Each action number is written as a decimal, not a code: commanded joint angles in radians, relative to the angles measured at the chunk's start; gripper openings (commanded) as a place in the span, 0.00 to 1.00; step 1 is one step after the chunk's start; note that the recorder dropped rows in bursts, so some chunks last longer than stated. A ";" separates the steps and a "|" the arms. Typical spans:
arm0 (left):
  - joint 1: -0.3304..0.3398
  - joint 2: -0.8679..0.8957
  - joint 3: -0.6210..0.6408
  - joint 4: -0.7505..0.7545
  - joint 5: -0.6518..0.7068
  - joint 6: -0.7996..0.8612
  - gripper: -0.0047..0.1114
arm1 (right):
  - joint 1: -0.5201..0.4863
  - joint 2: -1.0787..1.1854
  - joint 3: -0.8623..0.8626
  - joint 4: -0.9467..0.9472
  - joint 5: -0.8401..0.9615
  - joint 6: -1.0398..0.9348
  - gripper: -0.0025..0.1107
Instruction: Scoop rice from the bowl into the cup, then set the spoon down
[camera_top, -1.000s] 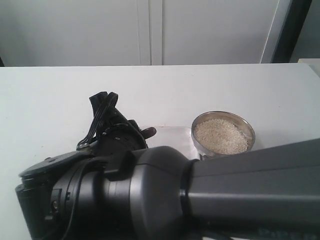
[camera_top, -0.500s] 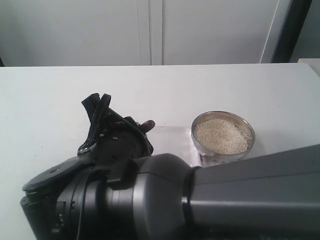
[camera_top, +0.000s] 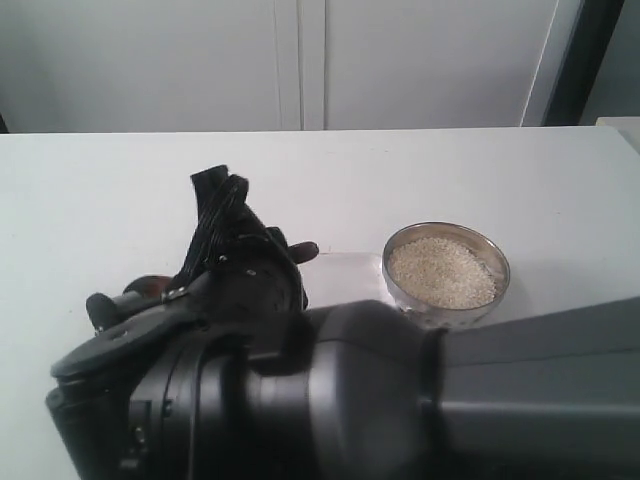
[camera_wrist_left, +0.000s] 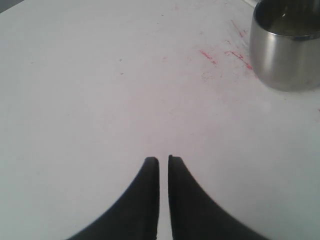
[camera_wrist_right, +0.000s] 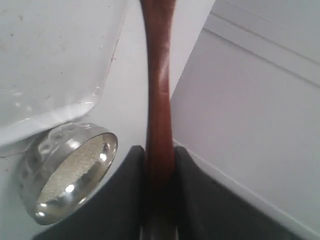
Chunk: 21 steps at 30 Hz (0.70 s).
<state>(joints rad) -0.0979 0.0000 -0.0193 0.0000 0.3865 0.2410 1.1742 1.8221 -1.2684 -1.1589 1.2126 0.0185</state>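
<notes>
The steel bowl (camera_top: 497, 255) stands on the white table at right of middle, filled with rice (camera_top: 440, 272). It also shows in the right wrist view, the bowl (camera_wrist_right: 32, 167) with its rice (camera_wrist_right: 75, 167). My right gripper (camera_wrist_right: 160, 149) is shut on the slim handle of the brown wooden spoon (camera_wrist_right: 159, 75), held in the air. In the exterior view this gripper (camera_top: 245, 265) is left of the bowl, with a dark spoon end (camera_top: 304, 250) poking out. The steel cup (camera_wrist_left: 287, 45) stands ahead of my left gripper (camera_wrist_left: 163, 159), which is part open and empty above bare table.
A clear plastic tray (camera_top: 345, 270) lies on the table between gripper and bowl. Red smears (camera_wrist_left: 210, 55) mark the table near the cup. My right arm's dark bulk (camera_top: 450, 400) fills the foreground and hides the cup there. White cabinet doors (camera_top: 300, 60) stand behind.
My right gripper has twisted with the spoon in it. Its cable bundle swung right and up, and a dark brownish end now sticks out on its left. The bowl has not moved.
</notes>
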 joint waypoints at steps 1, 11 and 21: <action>-0.005 0.000 0.009 -0.006 0.048 -0.006 0.16 | -0.012 -0.107 0.003 0.135 0.008 0.245 0.02; -0.005 0.000 0.009 -0.006 0.048 -0.006 0.16 | -0.265 -0.235 0.003 0.720 0.008 0.790 0.02; -0.005 0.000 0.009 -0.006 0.048 -0.006 0.16 | -0.312 -0.130 0.003 0.911 0.008 0.796 0.02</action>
<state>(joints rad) -0.0979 0.0000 -0.0193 0.0000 0.3865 0.2410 0.8834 1.6659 -1.2684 -0.2643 1.2196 0.8011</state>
